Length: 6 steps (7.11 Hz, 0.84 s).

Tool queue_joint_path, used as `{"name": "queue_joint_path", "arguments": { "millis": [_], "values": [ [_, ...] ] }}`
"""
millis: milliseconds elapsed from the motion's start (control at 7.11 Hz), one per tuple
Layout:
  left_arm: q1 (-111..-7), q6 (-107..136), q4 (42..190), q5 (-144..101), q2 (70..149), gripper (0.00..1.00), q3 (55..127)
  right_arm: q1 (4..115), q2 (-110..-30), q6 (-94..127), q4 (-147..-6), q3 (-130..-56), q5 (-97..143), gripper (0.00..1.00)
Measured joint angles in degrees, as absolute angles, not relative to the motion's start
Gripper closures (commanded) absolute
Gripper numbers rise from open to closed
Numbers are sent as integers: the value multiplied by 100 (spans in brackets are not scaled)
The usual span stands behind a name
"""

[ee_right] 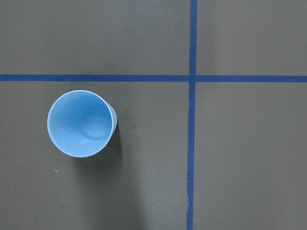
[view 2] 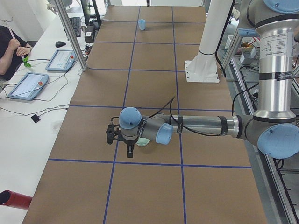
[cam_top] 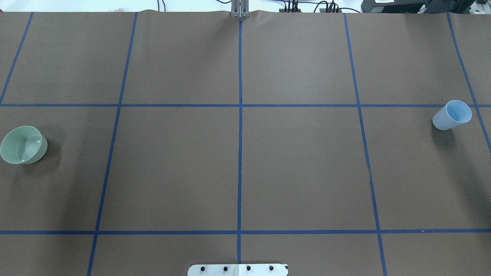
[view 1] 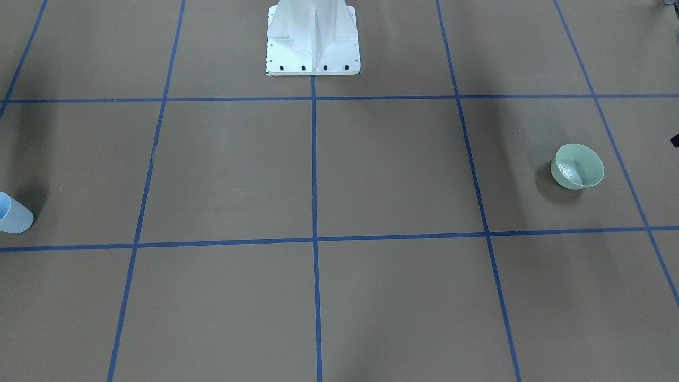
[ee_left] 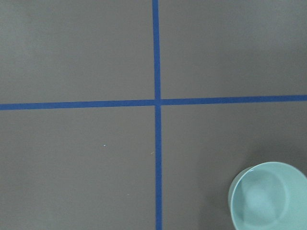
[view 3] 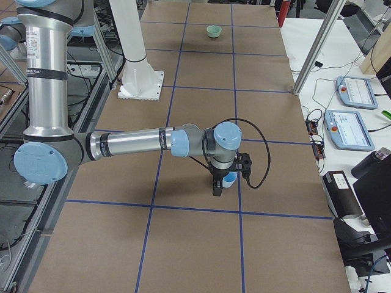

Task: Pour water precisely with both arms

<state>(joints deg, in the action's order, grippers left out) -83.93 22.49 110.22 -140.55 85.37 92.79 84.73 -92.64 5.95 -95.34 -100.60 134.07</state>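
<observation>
The big grey and silver left arm (view 2: pixel 201 126), with its light blue round caps, has its long tube lying flat and level. It reaches out from the robot's side across the bench (cam_top: pixel 299 168). At its end the black left pincer (view 2: pixel 130 151) points straight down. It hangs just beside the round pale green plastic bowl (cam_top: pixel 23 145) on the far left of the bench. I cannot tell how far open this pincer is, but it has hold of nothing.

The grey and silver right arm (view 3: pixel 128 143) is posed the same way, with its long tube flat and level, reaching out over the bench. Its black right pincer (view 3: pixel 216 190) also points straight down, close to the light blue plastic cup (cam_top: pixel 452 114) on the far right. I cannot tell how wide this pincer is, but it has hold of nothing.

The bowl is smooth and wide, with a shiny spot inside. The cup is smooth and stands upright, wider at the top than at the bottom. The two are well apart. The bench is covered in flat brown paper, and dark blue tape lines (cam_top: pixel 240 153) cut it into big squares. A white metal pedestal (view 1: pixel 313 37) with a row of black bolts stands at the robot's edge, in the middle.
</observation>
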Motion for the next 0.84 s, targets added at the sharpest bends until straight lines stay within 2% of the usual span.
{"name": "queue_joint_path", "arguments": {
  "millis": [422, 843],
  "values": [
    [-7652, 3615, 12453, -13891, 8503, 0, 8781, 8473, -9227, 596, -9528, -10003, 13410, 0],
    [-6819, 4203, 12898, -13602, 8499, 0, 8627, 8473, -9141, 589, -9527, -9928, 13404, 0]
  ]
}}
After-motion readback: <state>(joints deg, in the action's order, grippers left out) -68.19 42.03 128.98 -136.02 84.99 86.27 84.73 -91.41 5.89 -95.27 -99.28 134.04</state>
